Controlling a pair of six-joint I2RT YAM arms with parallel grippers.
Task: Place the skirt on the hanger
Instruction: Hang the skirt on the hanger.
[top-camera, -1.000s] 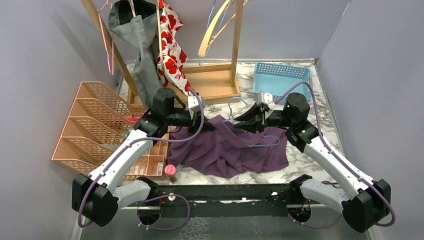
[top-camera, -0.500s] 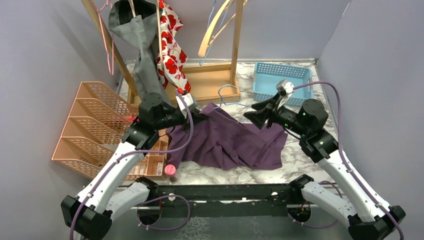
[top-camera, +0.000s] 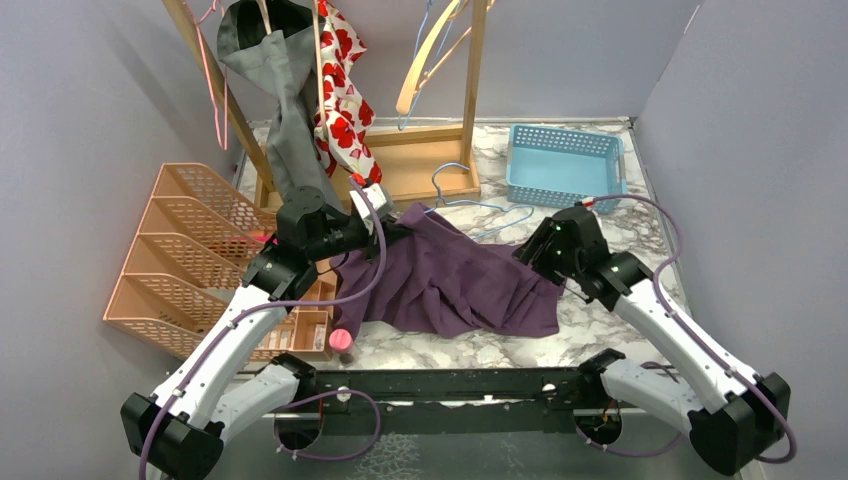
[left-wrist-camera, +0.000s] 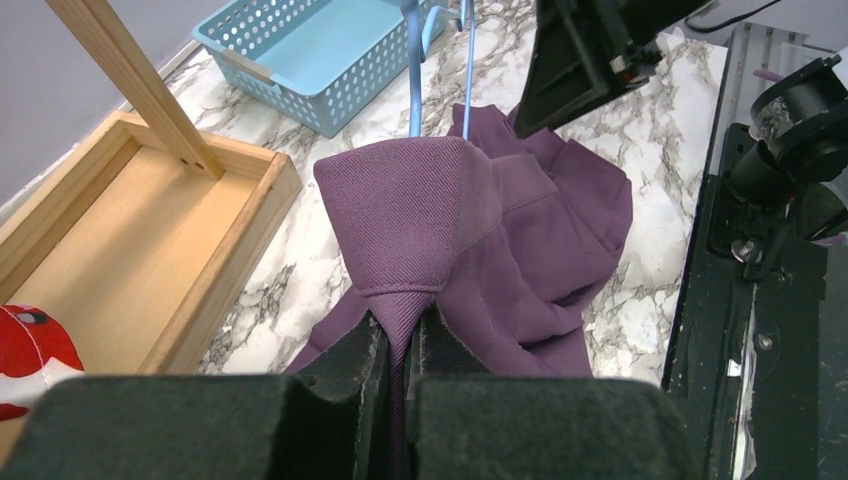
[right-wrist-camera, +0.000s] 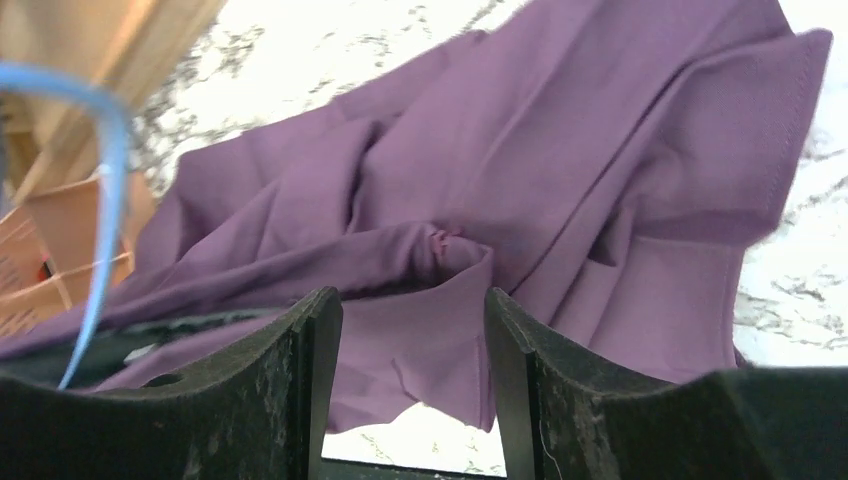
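Pale lilac-grey walls (top-camera: 90, 90) on 3 sides, plain; light even w/ soft shadows. Tabletop (top-camera: 492, 140) is white marble-look w/ grey veins. Wooden rack (top-camera: 410, 165) at back, tray base & slanted posts. Grey garment (top-camera: 285, 100) & red-flower cloth (top-camera: 345, 120) hang on it. Orange mesh organiser (top-camera: 190, 250) at left, blue basket (top-camera: 565, 135) back right. Black rail (top-camera: 450, 385) along near edge.

Robotics lab test cell. Grey partition walls (top-camera: 80, 120) box in a marble-print table (top-camera: 470, 352); robot arms (top-camera: 240, 330) bolted to a black rail (top-camera: 450, 385). Staged props beyond the jaws: wooden rack (top-camera: 473, 80), blue basket (top-camera: 565, 165).
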